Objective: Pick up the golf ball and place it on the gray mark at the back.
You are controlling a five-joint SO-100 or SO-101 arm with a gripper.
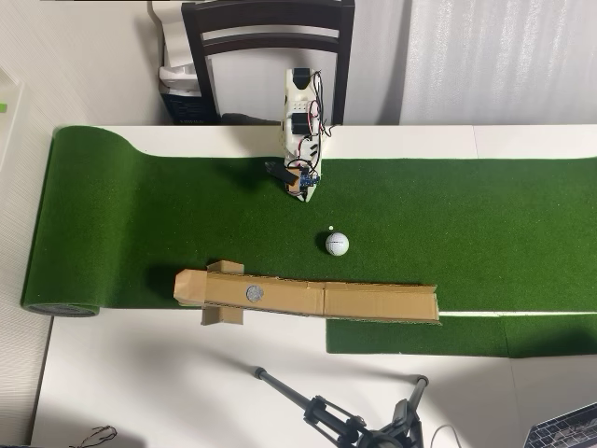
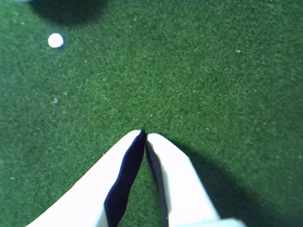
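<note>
The golf ball (image 1: 337,244) is a small white dimpled ball resting on the green turf, a little in front of the cardboard strip. The gray mark (image 1: 255,293) is a flat round disc lying on that cardboard strip (image 1: 373,301), left of the ball in the overhead view. My gripper (image 1: 306,193) hangs over the turf, above and slightly left of the ball in the overhead view, apart from it. In the wrist view my gripper (image 2: 144,134) is shut, its white fingers (image 2: 177,175) pressed together with nothing between them, only turf under them. The ball is out of the wrist view apart from a dark shadow at the top edge.
A tiny white dot (image 1: 330,227) lies on the turf between gripper and ball, also seen as a white dot (image 2: 55,40) in the wrist view. The green mat (image 1: 140,224) rolls up at the left. A chair (image 1: 269,47) stands behind the arm and a tripod (image 1: 354,420) lies at the bottom.
</note>
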